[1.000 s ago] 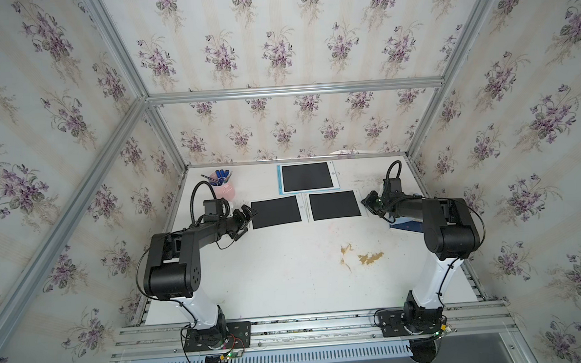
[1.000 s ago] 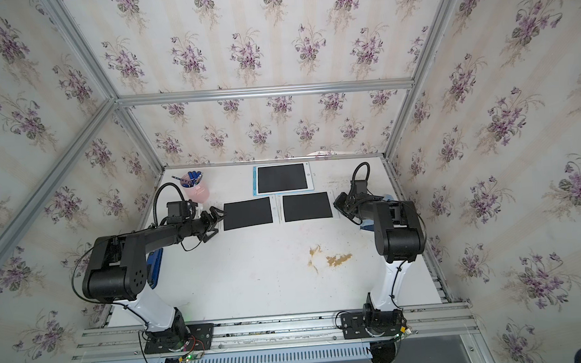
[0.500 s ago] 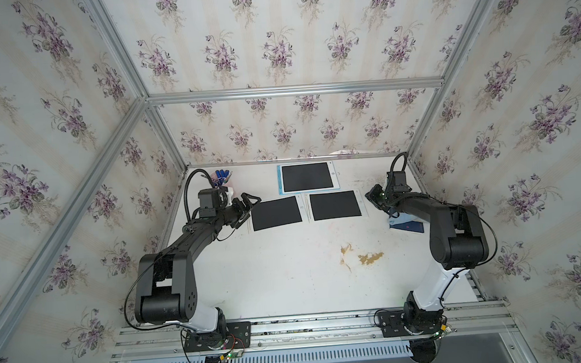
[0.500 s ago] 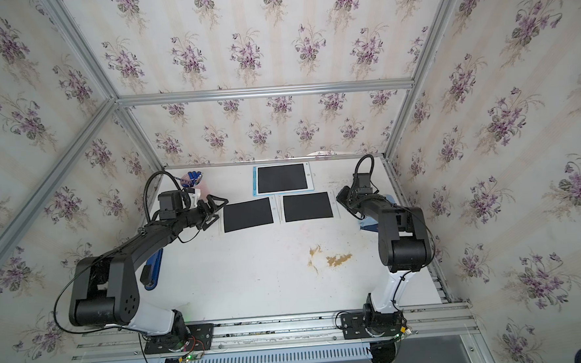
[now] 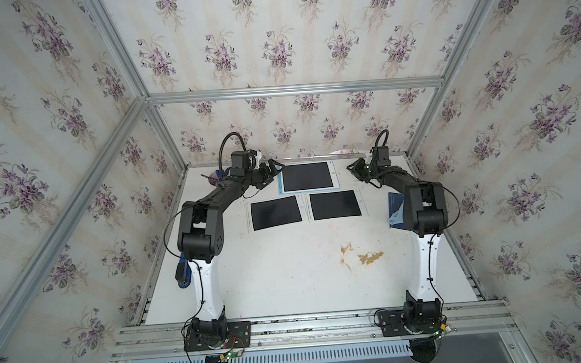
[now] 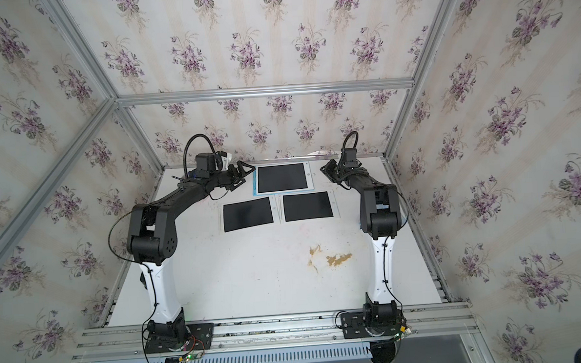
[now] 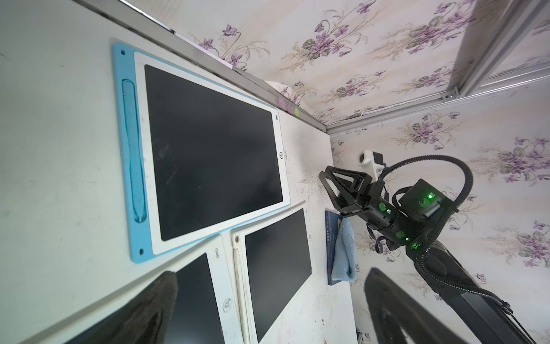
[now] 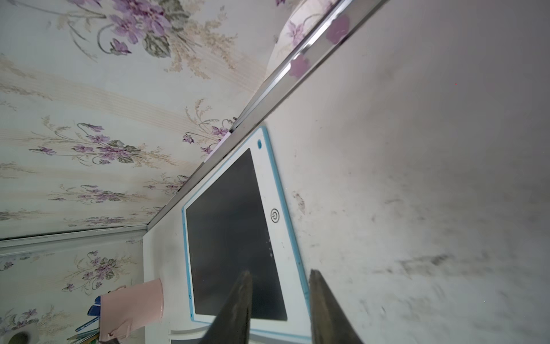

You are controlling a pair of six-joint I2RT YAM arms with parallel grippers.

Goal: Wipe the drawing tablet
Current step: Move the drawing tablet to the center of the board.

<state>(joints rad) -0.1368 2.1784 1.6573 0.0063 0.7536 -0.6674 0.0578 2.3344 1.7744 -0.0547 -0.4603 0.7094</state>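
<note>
Floral wallpaper [image 5: 274,36], aluminium frame [image 5: 294,90], white table [image 5: 287,274]

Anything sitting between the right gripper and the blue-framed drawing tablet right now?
Nothing visible. Only bare table separates the right gripper from the blue-framed drawing tablet in both top views. Its jaws are apart and empty, though; the blue cloth lies on the dark book beside that arm.

- Both top views are bright and evenly lit by soft, diffuse light; the white table [image 5: 287,274] carries only faint shadows.
- The wide-angle lens stretches the walls [image 5: 39,100] toward the picture edges.
- In both wrist views the near fingers [image 7: 143,312] [image 8: 235,306] are dark and out of focus.
- The drawing tablet [image 7: 214,149] has a dull grey sheen on its screen.
</note>
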